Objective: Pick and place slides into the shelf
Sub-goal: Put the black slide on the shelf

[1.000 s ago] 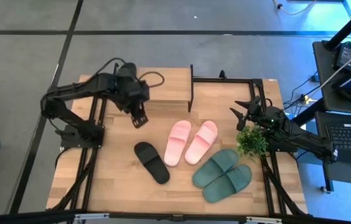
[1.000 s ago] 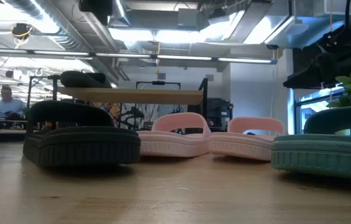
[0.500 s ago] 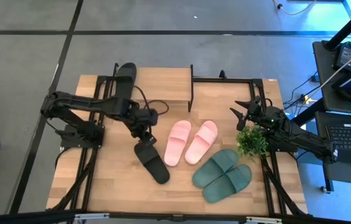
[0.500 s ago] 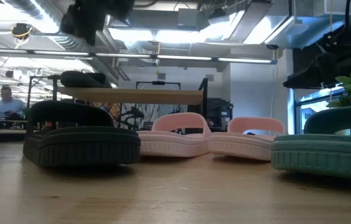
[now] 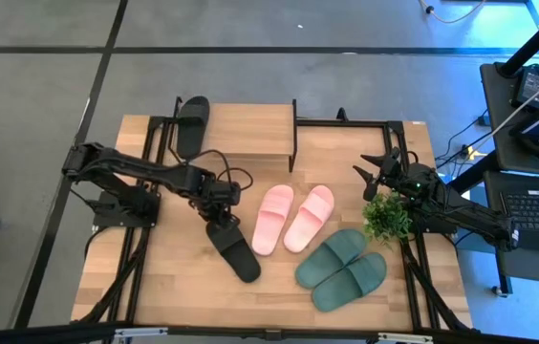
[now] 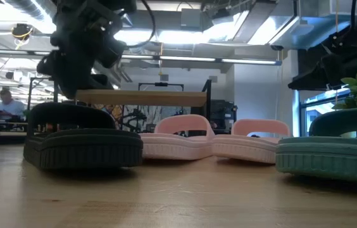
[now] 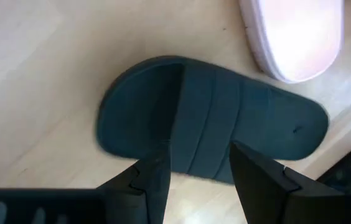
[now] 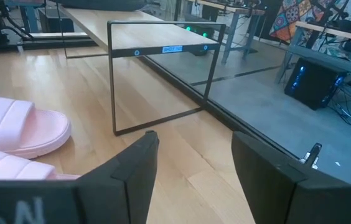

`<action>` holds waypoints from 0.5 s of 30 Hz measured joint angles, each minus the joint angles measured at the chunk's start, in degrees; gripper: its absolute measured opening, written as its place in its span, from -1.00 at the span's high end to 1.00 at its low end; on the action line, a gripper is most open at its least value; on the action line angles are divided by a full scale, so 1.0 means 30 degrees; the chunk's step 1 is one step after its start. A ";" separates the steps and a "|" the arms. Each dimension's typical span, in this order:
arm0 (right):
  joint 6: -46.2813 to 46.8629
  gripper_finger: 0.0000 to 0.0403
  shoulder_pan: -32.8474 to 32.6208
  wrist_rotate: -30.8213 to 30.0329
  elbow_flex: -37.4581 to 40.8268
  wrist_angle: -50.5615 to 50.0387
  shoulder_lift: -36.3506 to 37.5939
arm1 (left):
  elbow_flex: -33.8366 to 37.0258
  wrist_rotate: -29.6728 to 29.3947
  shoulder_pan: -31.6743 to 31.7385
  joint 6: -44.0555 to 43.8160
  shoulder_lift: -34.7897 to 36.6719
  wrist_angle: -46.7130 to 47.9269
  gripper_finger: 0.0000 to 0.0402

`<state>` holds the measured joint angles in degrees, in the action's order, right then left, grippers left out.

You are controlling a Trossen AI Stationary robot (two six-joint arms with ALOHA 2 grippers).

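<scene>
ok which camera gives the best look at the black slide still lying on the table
The left wrist view: the black slide fills it, strap and sole clear beyond the open left gripper. The high view shows it small and partly covered by the left gripper, beside the pink slides. The low view gives only its side; the right wrist view misses it.

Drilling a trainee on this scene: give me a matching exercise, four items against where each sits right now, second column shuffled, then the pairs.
Column 1:
1. black slide
2. pink slides
3. green slides
4. left gripper

Column 2:
A. table middle, side by side
B. on the shelf top, left end
C. open above the other black slide on the table
D. near the front edge, by the plant

Pairs: 1-B, 2-A, 3-D, 4-C
</scene>
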<state>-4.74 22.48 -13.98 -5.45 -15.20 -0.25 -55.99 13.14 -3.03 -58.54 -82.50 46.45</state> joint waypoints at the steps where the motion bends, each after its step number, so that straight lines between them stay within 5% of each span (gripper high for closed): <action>1: 0.0003 -0.02 0.0000 0.0000 0.0000 0.0000 0.0000 | 0.0288 0.0047 0.0000 -0.0020 0.0000 -0.0458 0.23; 15: 0.0498 -0.02 0.0000 0.0000 0.0000 0.0000 0.0000 | 0.3170 0.0624 0.0000 -0.1496 0.0000 -0.3519 0.26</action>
<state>-3.25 22.48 -13.98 -5.45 -15.20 -0.25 -46.48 15.02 -3.03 -63.03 -82.50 35.90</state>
